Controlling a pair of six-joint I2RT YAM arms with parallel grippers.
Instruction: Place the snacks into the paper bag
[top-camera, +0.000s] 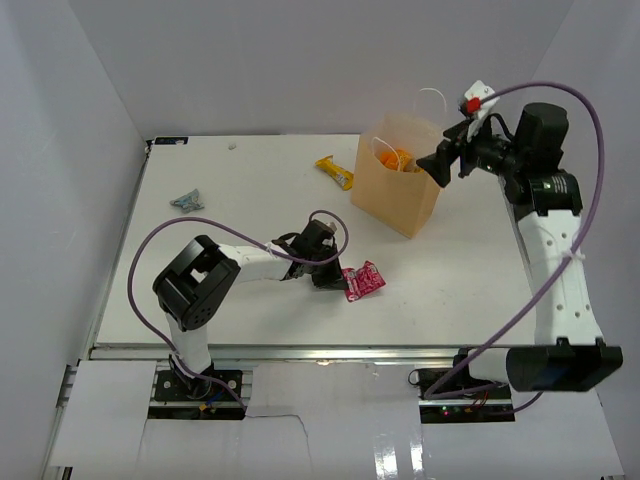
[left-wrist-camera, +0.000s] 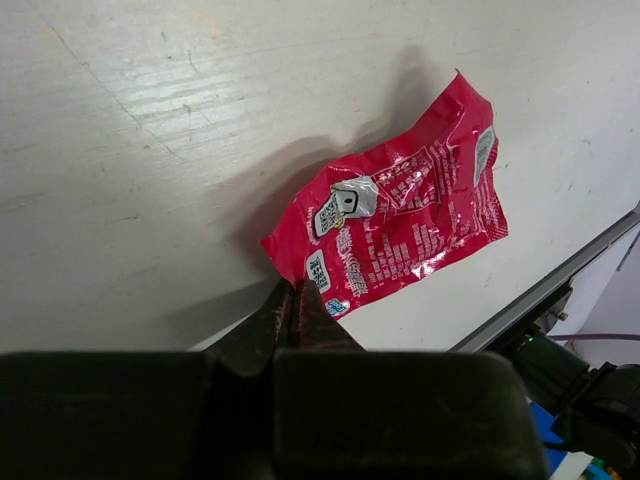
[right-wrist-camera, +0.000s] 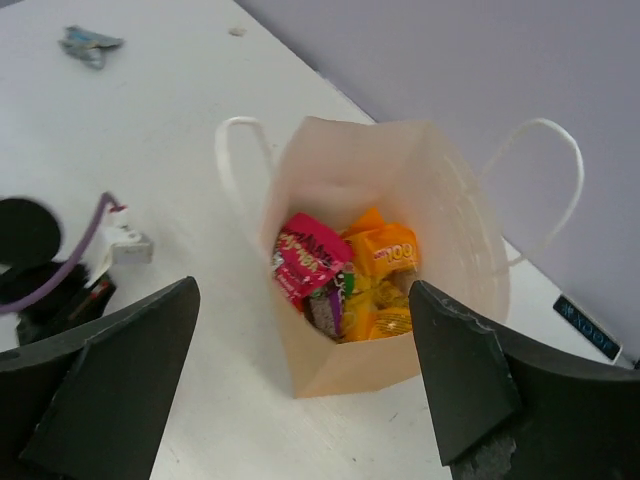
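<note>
Top view: paper bag (top-camera: 395, 190) stands upright on the table (top-camera: 250, 210), right of centre towards the back, mouth open. Orange packets (top-camera: 398, 158) show just inside the rim; the rest of the contents are hidden by the bag wall. Right tool (top-camera: 438, 163) hangs over the bag's right edge, nothing seen in it. Yellow bar (top-camera: 335, 172) lies just left of the bag, not touching. Grey-blue packet (top-camera: 187, 200) sits well apart at the far left. Red-pink packet (top-camera: 364, 281) lies flat near the front edge w/ left tool (top-camera: 327, 277) low at its left side; how far that tool is open can't be read from here.

Left wrist view: red-pink packet fills the middle, crumpled, print too small to read. Fingers (left-wrist-camera: 270, 330) of left tool are pressed together, no gap, tips meeting right at the packet's near edge. Can't tell whether any foil is pinched btw them. Tool body blocks the bottom of the view.

Right wrist view: looks down into the bag. Inside are a second red-pink packet (right-wrist-camera: 312, 255) on the left, orange packets beside it, a yellow packet (right-wrist-camera: 380, 305) under those, and a dark packet (right-wrist-camera: 328, 308) partly buried, colour hard to make out. White loop handles (right-wrist-camera: 552, 165) stick out on both sides. Right tool's fingers (right-wrist-camera: 130, 380) are spread wide, one each side of the bag, holding nothing. Grey-blue packet is blurred at top left. A dark shape (right-wrist-camera: 40, 260) w/ a purple cable is cut off at the left edge.
</note>
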